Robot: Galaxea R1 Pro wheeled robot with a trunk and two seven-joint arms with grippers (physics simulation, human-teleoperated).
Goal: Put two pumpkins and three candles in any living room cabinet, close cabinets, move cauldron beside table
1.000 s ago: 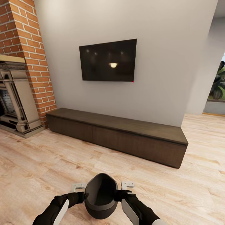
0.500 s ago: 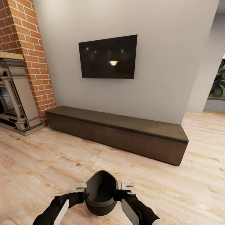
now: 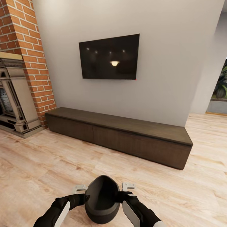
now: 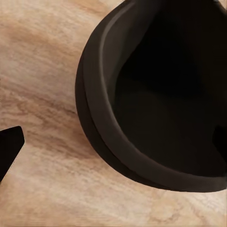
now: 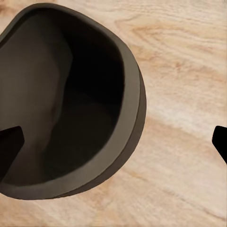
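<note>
The cauldron (image 3: pixel 102 201), a dark grey round pot with an empty black inside, stands between my two arms low in the head view, on the wood floor. My left gripper (image 3: pixel 85 193) straddles its left rim and my right gripper (image 3: pixel 123 190) its right rim. In the wrist views each gripper's fingers (image 4: pixel 8 146) (image 5: pixel 8 146) stand wide apart, with the cauldron's wall (image 4: pixel 101 137) (image 5: pixel 127 123) between them. The cabinet (image 3: pixel 119 138), a long low dark-brown console, stands against the wall ahead with all its fronts closed. Pumpkins, candles and the table are out of view.
A black TV (image 3: pixel 108 56) hangs on the grey wall above the cabinet. A brick chimney (image 3: pixel 31 47) and stone fireplace (image 3: pixel 12 101) stand at the left. An opening with a plant (image 3: pixel 220 88) lies at the far right. Pale wood floor (image 3: pixel 47 164) stretches between me and the cabinet.
The whole picture has shifted a little, so the camera has moved. The cauldron stays between my grippers but is slightly lower in the head view relative to my arms.
</note>
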